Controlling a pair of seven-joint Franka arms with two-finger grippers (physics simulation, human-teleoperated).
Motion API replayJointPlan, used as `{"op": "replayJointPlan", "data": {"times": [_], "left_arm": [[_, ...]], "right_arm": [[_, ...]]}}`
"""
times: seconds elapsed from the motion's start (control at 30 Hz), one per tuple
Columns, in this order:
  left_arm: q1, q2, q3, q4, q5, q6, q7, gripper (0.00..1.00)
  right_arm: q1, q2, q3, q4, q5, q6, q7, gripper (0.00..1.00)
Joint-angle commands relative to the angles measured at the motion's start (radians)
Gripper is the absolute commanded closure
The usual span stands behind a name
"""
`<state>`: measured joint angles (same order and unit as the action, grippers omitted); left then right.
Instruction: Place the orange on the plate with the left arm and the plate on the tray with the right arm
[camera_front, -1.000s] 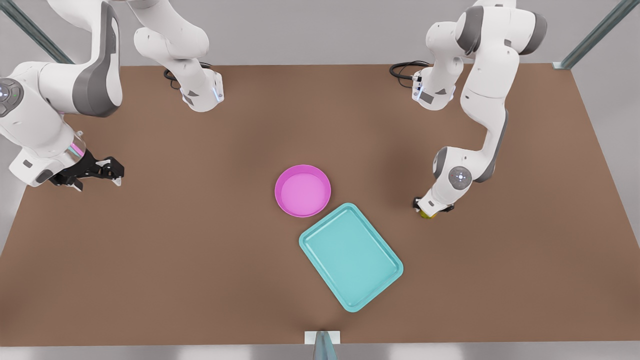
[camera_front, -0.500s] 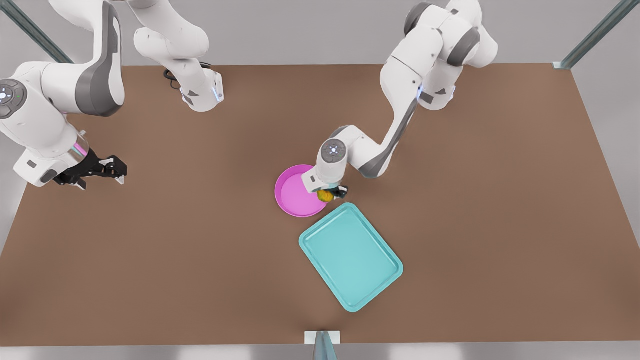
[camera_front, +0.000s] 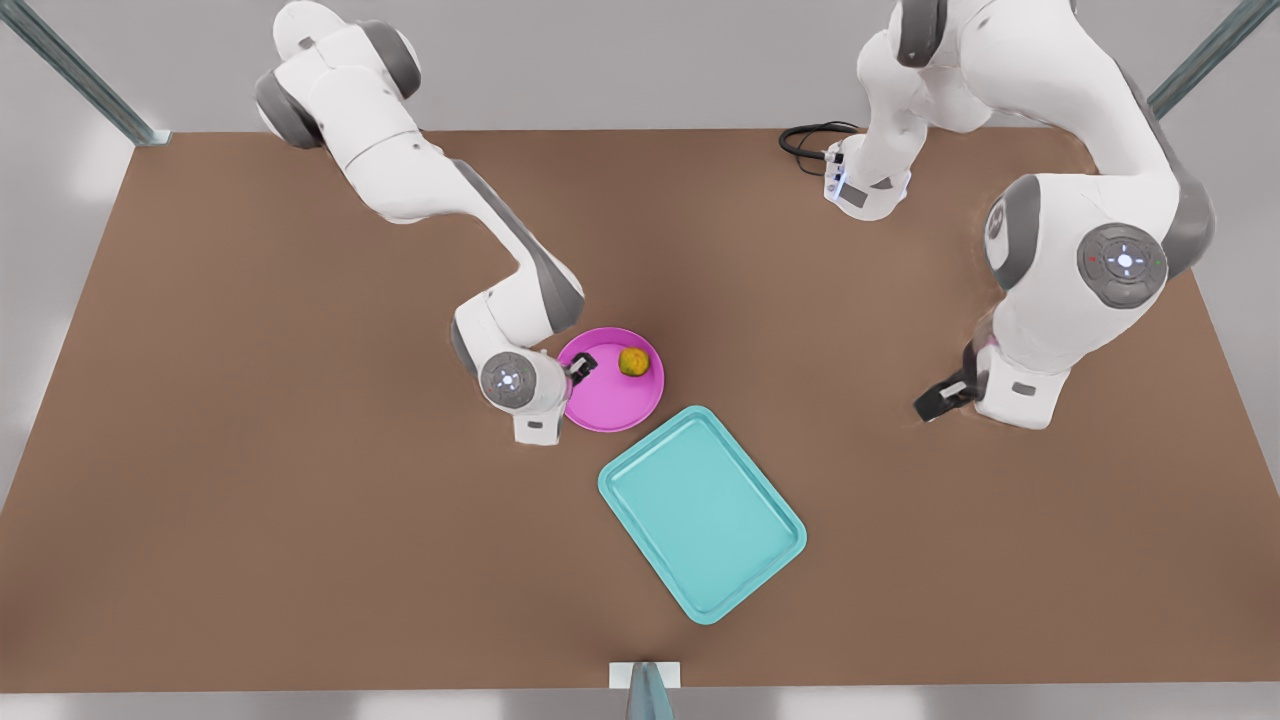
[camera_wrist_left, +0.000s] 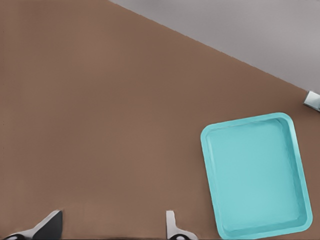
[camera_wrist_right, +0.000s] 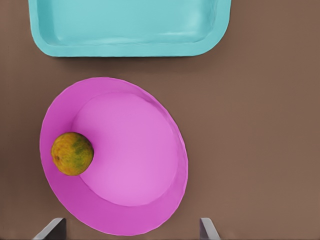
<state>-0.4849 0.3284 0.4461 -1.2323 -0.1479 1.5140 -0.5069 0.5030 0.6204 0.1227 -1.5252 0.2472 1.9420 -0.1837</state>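
Orange released since 0.5 s ago, now sitting loose in plate by its rim. Left gripper pulled back well away from plate, fingers spread, empty. Right gripper now at plate's edge, fingers wide, gripping nothing. Tray beside plate holds nothing.

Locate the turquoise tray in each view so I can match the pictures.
Front view: the tray lies on the brown table, tilted, just below the pink plate.
Left wrist view: the tray lies alone on bare table.
Right wrist view: one end of the tray lies just beyond the plate that holds the orange.
Shared landmark: the tray itself.
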Motion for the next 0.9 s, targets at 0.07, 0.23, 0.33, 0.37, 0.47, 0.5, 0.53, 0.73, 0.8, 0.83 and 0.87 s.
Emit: {"op": "replayJointPlan", "data": {"times": [0.07, 0.23, 0.33, 0.37, 0.47, 0.5, 0.53, 0.73, 0.8, 0.83, 0.87], "left_arm": [[0.474, -0.244, -0.549, -0.222, 0.174, -0.051, 0.568, 0.00], [0.476, -0.186, -0.504, -0.174, 0.136, -0.181, 0.573, 0.00], [0.477, -0.190, -0.486, -0.174, 0.139, -0.204, 0.577, 0.00], [0.477, -0.197, -0.483, -0.173, 0.137, -0.259, 0.577, 0.00], [0.477, -0.195, -0.480, -0.154, 0.145, -0.256, 0.628, 0.00], [0.477, -0.192, -0.478, -0.153, 0.146, -0.253, 0.628, 0.00], [0.477, -0.189, -0.478, -0.151, 0.149, -0.241, 0.628, 0.00], [0.476, -0.187, -0.475, -0.153, 0.151, -0.239, 0.627, 0.00], [0.476, -0.187, -0.475, -0.153, 0.151, -0.239, 0.627, 0.00], [0.476, -0.187, -0.475, -0.153, 0.153, -0.239, 0.627, 0.00], [0.476, -0.187, -0.475, -0.153, 0.151, -0.239, 0.627, 0.00]], "right_arm": [[0.020, -0.008, 0.000, -0.111, 0.159, 0.345, 0.164, 0.00], [-0.023, -0.027, -0.006, -0.179, 0.159, 0.359, 0.164, 0.00], [-0.031, -0.037, -0.006, -0.208, 0.158, 0.353, 0.153, 0.00], [-0.032, -0.062, -0.006, -0.250, 0.158, 0.350, 0.150, 0.00], [-0.044, -0.094, -0.008, -0.312, 0.156, 0.350, 0.148, 0.00], [-0.046, -0.100, -0.009, -0.328, 0.156, 0.351, 0.144, 0.00], [-0.053, -0.100, -0.009, -0.343, 0.156, 0.351, 0.133, 0.00], [-0.049, -0.047, -0.009, -0.343, 0.155, 0.360, 0.131, 0.00], [-0.047, -0.030, -0.008, -0.339, 0.155, 0.365, 0.131, 0.00], [-0.046, -0.025, -0.008, -0.334, 0.155, 0.365, 0.131, 0.00], [-0.044, -0.018, -0.008, -0.331, 0.155, 0.365, 0.131, 0.00]]}}
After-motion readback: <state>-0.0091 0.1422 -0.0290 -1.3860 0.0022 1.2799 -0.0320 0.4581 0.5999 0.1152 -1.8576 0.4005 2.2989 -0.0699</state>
